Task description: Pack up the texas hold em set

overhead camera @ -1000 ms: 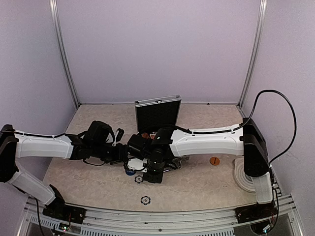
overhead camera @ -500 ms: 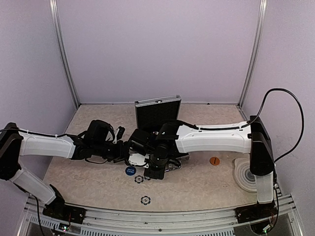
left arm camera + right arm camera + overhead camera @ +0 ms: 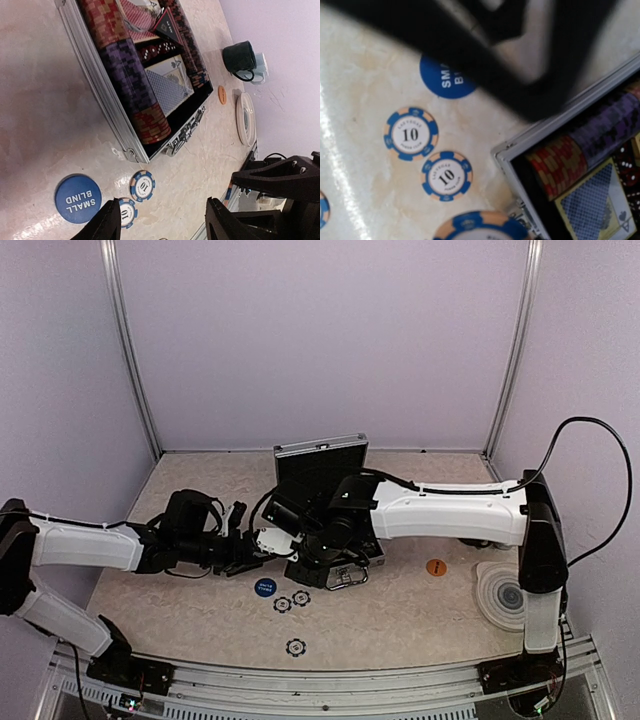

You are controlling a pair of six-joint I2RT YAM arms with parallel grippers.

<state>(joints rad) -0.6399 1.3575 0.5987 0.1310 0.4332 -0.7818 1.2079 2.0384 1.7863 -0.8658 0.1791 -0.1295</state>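
Left fingers (image 3: 215, 220) stand well apart and empty over the table (image 3: 40, 110); the open silver case (image 3: 97, 80), packed with chips (image 3: 132, 75), lies just ahead. We cannot tell whether the right fingers (image 3: 330, 558) hold anything.

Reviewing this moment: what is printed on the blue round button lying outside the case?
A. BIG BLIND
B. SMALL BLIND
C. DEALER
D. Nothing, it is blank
B: in the left wrist view the blue round button, lying just outside the open case, reads SMALL BLIND in white letters.
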